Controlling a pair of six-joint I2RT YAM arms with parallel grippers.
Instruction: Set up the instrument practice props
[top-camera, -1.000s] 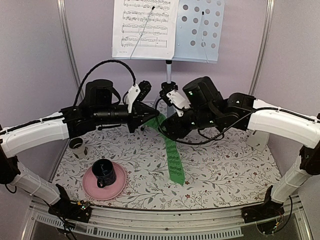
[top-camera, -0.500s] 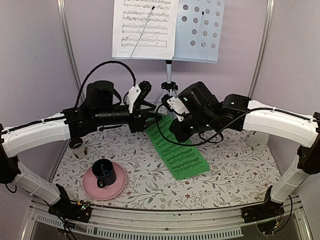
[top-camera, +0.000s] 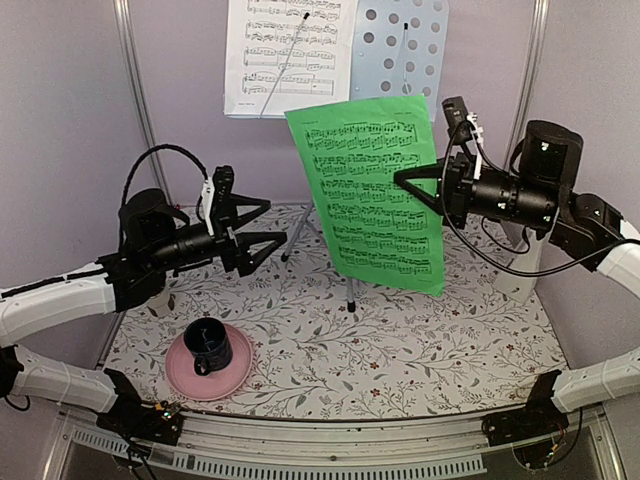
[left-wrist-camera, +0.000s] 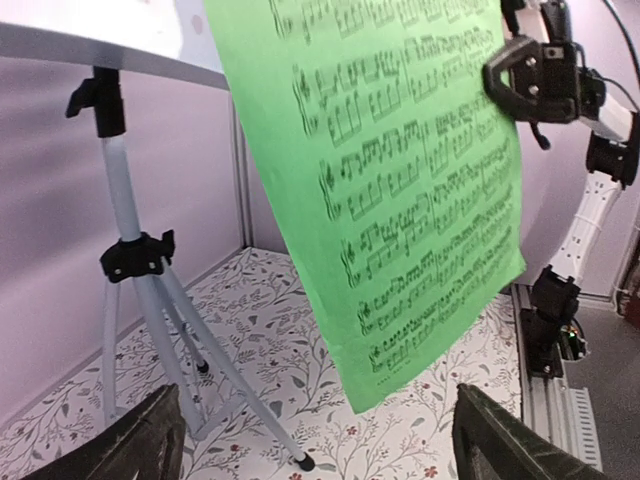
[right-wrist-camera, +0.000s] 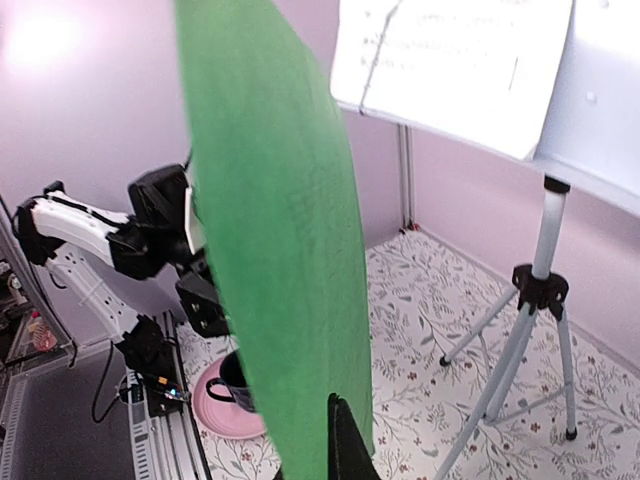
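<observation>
Green sheet of music (top-camera: 370, 195) held up before the music stand (top-camera: 405, 60)
Its side edge is pinched by the right gripper (top-camera: 405, 182); the left gripper (top-camera: 268, 222) is spread wide, apart from it.

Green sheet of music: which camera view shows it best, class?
Top external: the green sheet of music appears whole and face-on, held by the right gripper. Left wrist crops its top; right wrist sees it steeply angled, notes unreadable.
</observation>
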